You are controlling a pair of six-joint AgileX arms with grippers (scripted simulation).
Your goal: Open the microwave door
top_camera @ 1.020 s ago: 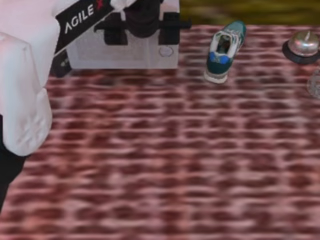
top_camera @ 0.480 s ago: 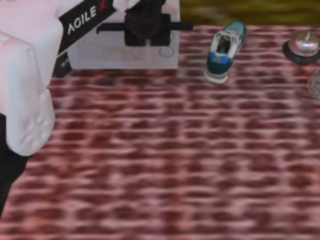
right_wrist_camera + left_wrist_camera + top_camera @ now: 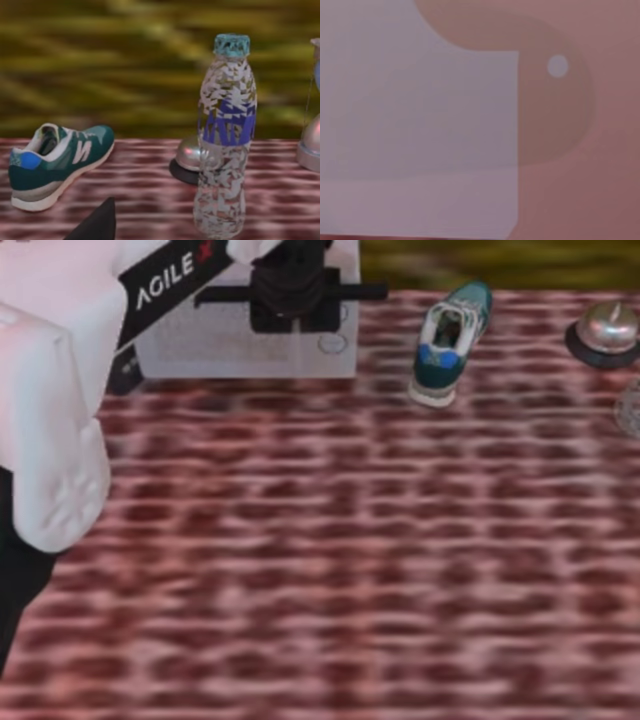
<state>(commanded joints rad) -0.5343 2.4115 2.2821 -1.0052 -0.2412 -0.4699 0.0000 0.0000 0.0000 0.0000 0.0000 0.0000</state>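
Light-grey microwave (image 3: 245, 340), one, at far left of red-brick-patterned worktop (image 3: 350, 560); microwave door (image 3: 225, 345) faces camera side, seems closed. Left tool (image 3: 290, 285) over microwave top, near knob panel; finger state: cannot tell. Right arm parked; only dark tip of right tool (image 3: 97, 225) visible. One teal sneaker (image 3: 450, 340), one bell (image 3: 605, 332), one bottle (image 3: 225, 135).

Light-grey microwave (image 3: 250, 340) at table's far left, its door (image 3: 215, 340) shut.

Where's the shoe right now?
In the top view, the shoe lies at the table's far edge, between the microwave on its left and the bell.
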